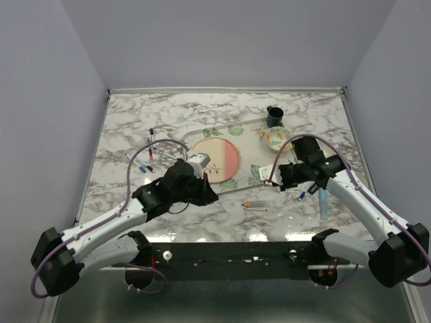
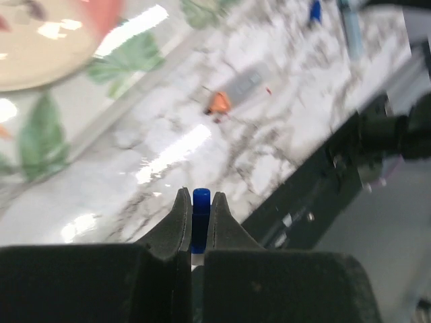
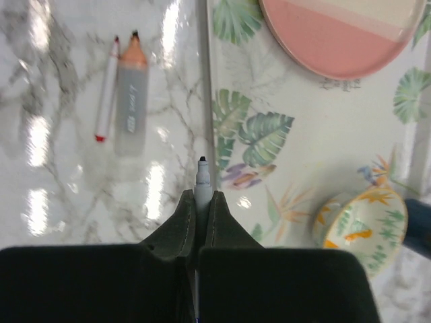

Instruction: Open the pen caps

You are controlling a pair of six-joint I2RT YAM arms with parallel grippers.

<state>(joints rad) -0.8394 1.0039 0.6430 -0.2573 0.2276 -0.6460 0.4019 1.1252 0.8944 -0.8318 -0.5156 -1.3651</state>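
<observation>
My left gripper (image 1: 210, 197) is shut on a small blue pen cap (image 2: 201, 217), held above the marble table near its front edge. My right gripper (image 1: 272, 176) is shut on a thin white pen (image 3: 202, 183) whose bare dark tip points forward over the leaf-print placemat (image 3: 283, 175). The two grippers are well apart. An uncapped orange highlighter (image 3: 132, 91) and a thin red-tipped pen (image 3: 106, 91) lie side by side on the table (image 1: 254, 204). Several capped thin pens (image 1: 145, 158) lie at the left.
A pink and cream plate (image 1: 217, 158) sits on the placemat (image 1: 232, 129). A patterned bowl (image 1: 277, 138) and a dark mug (image 1: 274, 116) stand behind the right arm. A light-blue highlighter (image 1: 323, 202) and a pen with a blue end (image 1: 301, 196) lie at the right front.
</observation>
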